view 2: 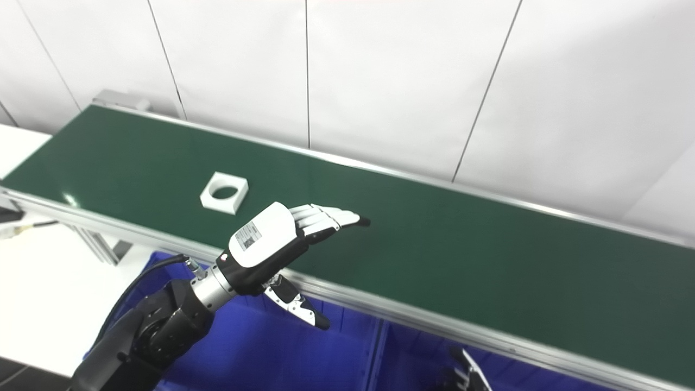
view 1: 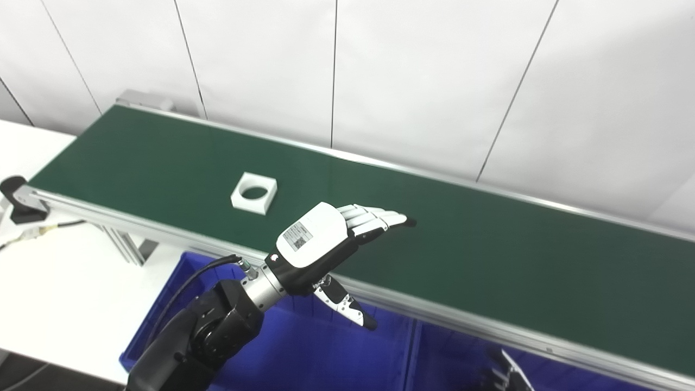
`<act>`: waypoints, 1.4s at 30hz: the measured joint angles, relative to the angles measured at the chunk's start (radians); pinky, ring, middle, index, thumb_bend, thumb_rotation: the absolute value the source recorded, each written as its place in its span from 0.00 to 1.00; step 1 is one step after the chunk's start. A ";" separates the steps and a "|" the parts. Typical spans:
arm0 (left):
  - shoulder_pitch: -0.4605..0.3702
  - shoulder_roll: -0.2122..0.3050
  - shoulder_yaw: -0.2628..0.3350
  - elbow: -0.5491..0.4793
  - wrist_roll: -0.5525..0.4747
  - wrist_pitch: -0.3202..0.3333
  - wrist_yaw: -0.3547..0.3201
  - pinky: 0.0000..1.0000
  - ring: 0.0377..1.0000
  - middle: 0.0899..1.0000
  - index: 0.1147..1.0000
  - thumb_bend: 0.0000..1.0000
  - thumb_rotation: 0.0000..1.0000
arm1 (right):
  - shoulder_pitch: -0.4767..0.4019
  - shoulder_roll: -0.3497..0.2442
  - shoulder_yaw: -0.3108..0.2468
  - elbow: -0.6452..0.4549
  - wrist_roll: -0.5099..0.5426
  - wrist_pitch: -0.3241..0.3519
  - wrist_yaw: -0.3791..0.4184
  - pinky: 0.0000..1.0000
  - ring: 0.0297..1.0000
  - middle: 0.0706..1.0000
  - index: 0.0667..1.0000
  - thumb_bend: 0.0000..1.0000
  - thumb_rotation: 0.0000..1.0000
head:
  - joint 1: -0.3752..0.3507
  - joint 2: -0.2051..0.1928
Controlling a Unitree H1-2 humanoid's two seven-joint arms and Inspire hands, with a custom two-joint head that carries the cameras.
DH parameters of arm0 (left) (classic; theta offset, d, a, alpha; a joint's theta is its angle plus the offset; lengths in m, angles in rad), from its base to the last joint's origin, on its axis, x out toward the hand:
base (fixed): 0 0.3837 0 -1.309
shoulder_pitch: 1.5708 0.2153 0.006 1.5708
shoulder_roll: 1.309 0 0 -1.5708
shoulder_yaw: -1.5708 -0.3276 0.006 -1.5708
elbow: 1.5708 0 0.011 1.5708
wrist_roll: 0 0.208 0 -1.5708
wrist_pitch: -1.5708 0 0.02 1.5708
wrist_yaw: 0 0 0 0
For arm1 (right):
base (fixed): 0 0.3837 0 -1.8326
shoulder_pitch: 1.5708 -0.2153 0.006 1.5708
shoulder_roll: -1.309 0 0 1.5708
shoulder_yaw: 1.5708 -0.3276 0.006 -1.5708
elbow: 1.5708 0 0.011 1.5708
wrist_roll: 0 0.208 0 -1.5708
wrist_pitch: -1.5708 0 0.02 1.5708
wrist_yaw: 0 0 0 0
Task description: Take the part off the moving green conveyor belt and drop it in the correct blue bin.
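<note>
A white square part with a round hole [view 1: 253, 193] lies flat on the green conveyor belt [view 1: 488, 255], left of middle; it also shows in the right eye view [view 2: 223, 191]. My left hand [view 1: 331, 239] is open and empty, fingers stretched out over the belt's near edge, thumb pointing down, to the right of the part and apart from it. Only the fingertips of my right hand [view 2: 464, 372] show at the bottom edge, over a blue bin [view 1: 304, 353].
Blue bins sit below the belt's near rail, with a divider [view 1: 412, 353] between two of them. A white table [view 1: 59, 282] lies at left with cables and a black bracket [view 1: 16, 198]. A white panelled wall stands behind the belt.
</note>
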 measured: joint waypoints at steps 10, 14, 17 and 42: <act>0.024 -0.032 0.011 -0.015 -0.130 0.000 -0.019 0.61 0.78 0.85 0.88 1.00 0.34 | 0.005 -0.003 0.008 0.000 -0.001 0.000 -0.016 0.73 0.81 0.90 0.87 1.00 0.47 | -0.008 0.011; 0.074 -0.055 0.001 -0.024 -0.130 -0.008 -0.020 0.70 0.79 0.85 0.88 1.00 0.33 | 0.005 -0.004 0.011 0.000 -0.001 0.000 -0.020 0.74 0.81 0.90 0.87 1.00 0.47 | -0.003 0.009; 0.072 -0.041 0.011 -0.009 -0.080 -0.023 -0.005 0.72 0.79 0.84 0.87 1.00 0.31 | 0.001 -0.007 0.014 0.000 -0.001 0.000 -0.020 0.73 0.80 0.90 0.87 1.00 0.48 | -0.006 0.006; -0.148 0.023 0.016 0.193 0.196 0.040 0.017 0.69 0.76 0.80 0.83 1.00 0.27 | -0.008 -0.011 0.031 0.003 -0.005 0.000 -0.040 0.73 0.80 0.90 0.87 1.00 0.47 | -0.017 -0.003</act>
